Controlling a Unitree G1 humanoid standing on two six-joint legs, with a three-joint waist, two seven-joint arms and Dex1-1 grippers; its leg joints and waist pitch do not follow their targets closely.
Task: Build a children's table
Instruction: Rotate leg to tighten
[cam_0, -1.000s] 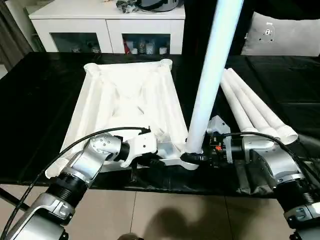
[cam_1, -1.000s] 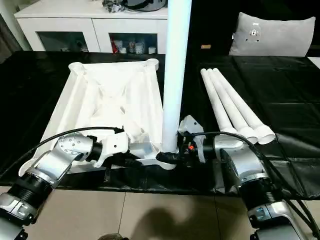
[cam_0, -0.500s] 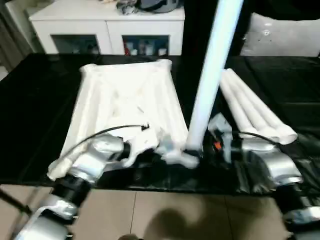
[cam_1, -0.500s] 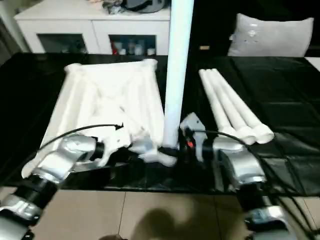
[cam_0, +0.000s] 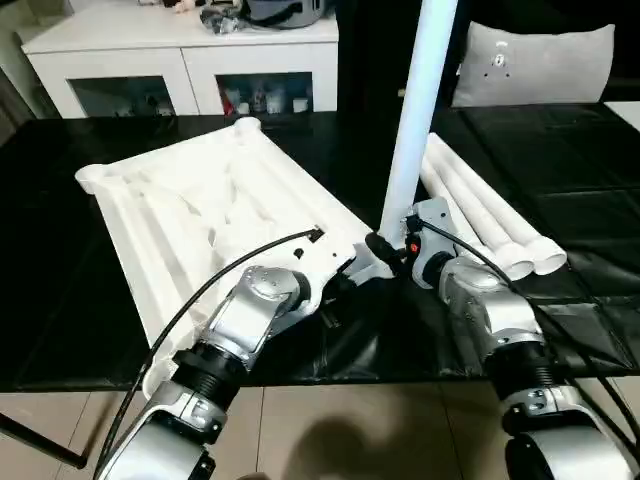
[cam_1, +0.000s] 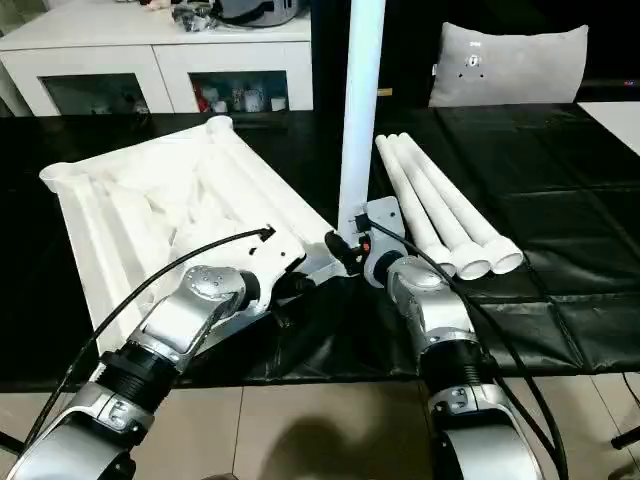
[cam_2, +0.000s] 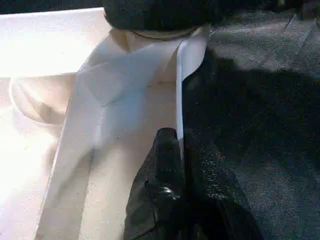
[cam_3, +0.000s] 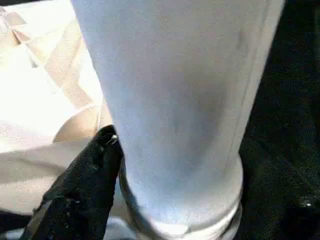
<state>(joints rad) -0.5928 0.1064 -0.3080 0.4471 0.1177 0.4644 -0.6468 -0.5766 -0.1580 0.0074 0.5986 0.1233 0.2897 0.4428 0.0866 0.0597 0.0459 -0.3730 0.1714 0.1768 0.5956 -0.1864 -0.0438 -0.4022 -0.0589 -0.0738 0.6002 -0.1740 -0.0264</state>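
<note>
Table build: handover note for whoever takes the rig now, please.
Left gripper: shut on the rim of the top, which lies underside up on the black cloth.
Right gripper: at the base of the upright leg, one finger against it.
Done: one leg stands in the near corner socket.
Left: three legs lie side by side on the cloth to the right of the top; three sockets to fill.
</note>
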